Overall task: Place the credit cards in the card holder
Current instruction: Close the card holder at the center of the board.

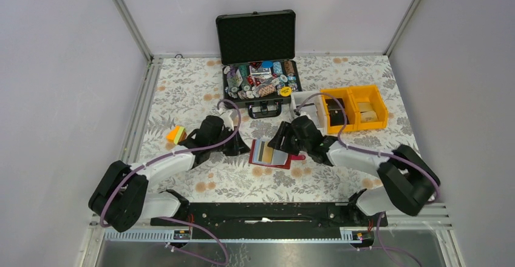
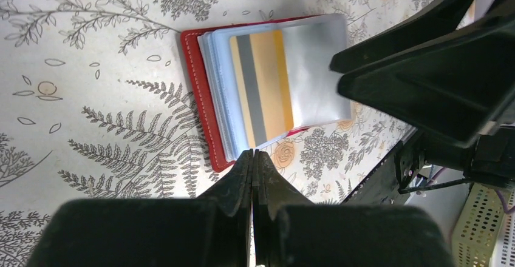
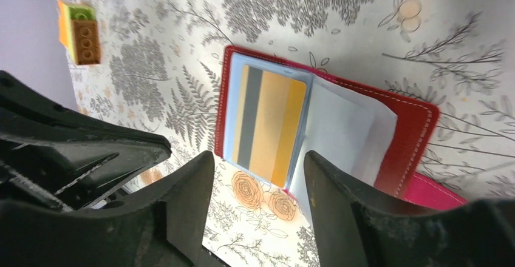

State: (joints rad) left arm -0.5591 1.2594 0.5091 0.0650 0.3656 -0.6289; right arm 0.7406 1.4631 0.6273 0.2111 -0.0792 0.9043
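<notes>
— How's the light?
— Bright, even, from overhead. Shadows on the tabletop (image 1: 182,91) under the arms (image 1: 176,161) are soft and short.
— Glare?
— A pale sheen across the card holder (image 2: 193,85), on its clear plastic.
— Focus?
— The top view is sharp throughout. In the wrist views the left claw (image 2: 254,158) and right claw (image 3: 258,161) loom dark and blurred, while the tabletop print behind stays crisp.

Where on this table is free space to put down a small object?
Free: the far left corner, between the black case and the brick; also the near strip before the card holder. Crowded: around it and the yellow bins.
</notes>
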